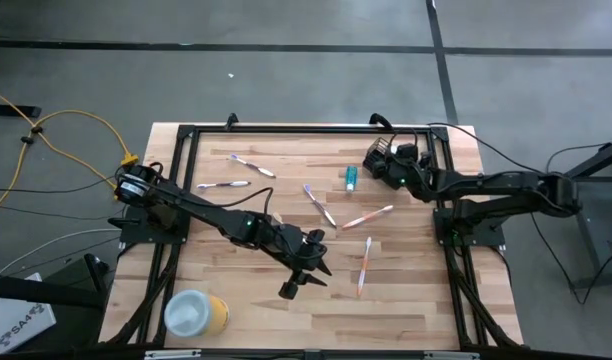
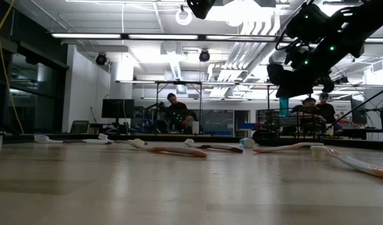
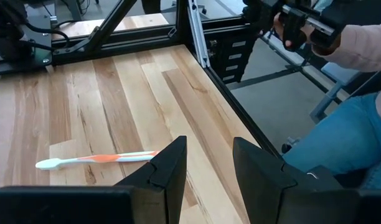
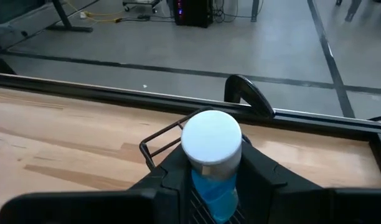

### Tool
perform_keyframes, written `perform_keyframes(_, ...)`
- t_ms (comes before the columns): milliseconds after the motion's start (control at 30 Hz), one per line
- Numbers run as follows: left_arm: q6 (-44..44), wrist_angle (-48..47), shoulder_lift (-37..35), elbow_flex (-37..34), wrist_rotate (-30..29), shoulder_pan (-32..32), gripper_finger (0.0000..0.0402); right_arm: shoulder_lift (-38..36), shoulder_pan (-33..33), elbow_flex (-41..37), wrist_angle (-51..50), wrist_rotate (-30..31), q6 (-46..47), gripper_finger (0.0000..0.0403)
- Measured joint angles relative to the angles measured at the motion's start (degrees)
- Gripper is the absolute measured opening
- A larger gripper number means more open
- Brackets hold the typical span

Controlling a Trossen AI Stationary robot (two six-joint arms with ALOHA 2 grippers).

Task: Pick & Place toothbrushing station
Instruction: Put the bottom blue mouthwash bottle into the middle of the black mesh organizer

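- The right pincer [image 4: 209, 180] grips a blue tube [image 4: 213, 158] upright, white cap up, directly over the black wire-mesh holder [image 1: 381, 158] at the tabletop's [image 1: 236, 300] far right corner.
- A second blue tube [image 1: 352, 177] lies just beside the holder, its long axis running front to back.
- Toothbrushes lie scattered flat: one [image 1: 364, 264] runs front to back near the left pincer [image 1: 308, 270], which hangs parted and empty.
- A yellow cylinder [image 1: 196, 314] stands at the near left.
- People sit in the room behind.
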Motion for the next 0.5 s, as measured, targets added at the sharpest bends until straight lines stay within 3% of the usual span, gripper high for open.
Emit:
perform_keyframes(167, -0.1, 0.0, 0.0, 0.0, 0.0, 0.0, 0.0127, 0.1, 0.9, -0.4, 0.0, -6.3, 0.9, 0.0084)
perform_keyframes(500, -0.1, 0.2, 0.0, 0.0, 0.0, -0.1, 0.0127, 0.0, 0.1, -0.2, 0.8, -3.8, 0.7, 0.0084)
